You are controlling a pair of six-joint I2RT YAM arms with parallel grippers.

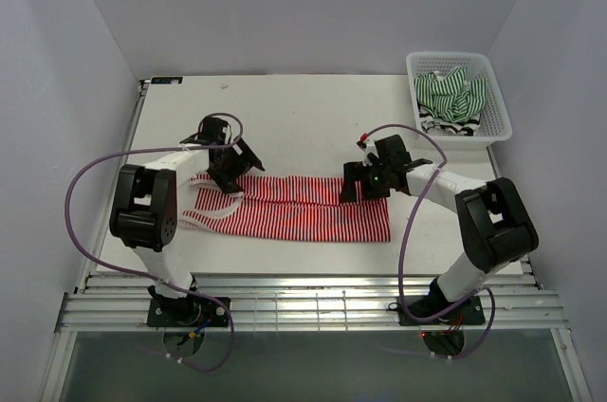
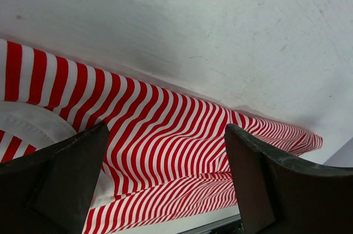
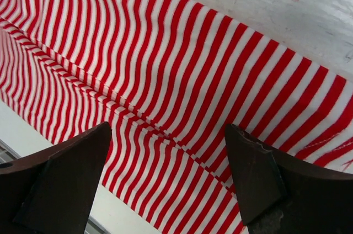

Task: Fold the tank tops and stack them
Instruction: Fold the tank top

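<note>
The left tool (image 1: 230, 173) hangs with its fingers (image 2: 66, 173) apart and nothing between them, over the strap end of the red-and-white top (image 1: 303, 217), which lies flat as a long band across the near half of the counter (image 1: 303, 118); the right tool (image 1: 360, 186) is spread just as wide and empty over the band's far edge near the hem end. The step in hand looks like another fold of this top. To do it well, I judge both tools should pinch the far edge at matching points, take every layer, rise only a little and carry the cloth over together, keeping it taut so the stripes stay parallel and no crease bunches along the middle seam. On the left, the arm covers part of the straps, so how they lie is unclear; whether either tool's fingertips touch the cloth cannot be told. The layers in the band cannot be counted either. At far right, the basket (image 1: 500, 103) holds the green-and-white top (image 1: 450, 94) crumpled over the black-and-white top (image 1: 444, 124), which is mostly buried.
</note>
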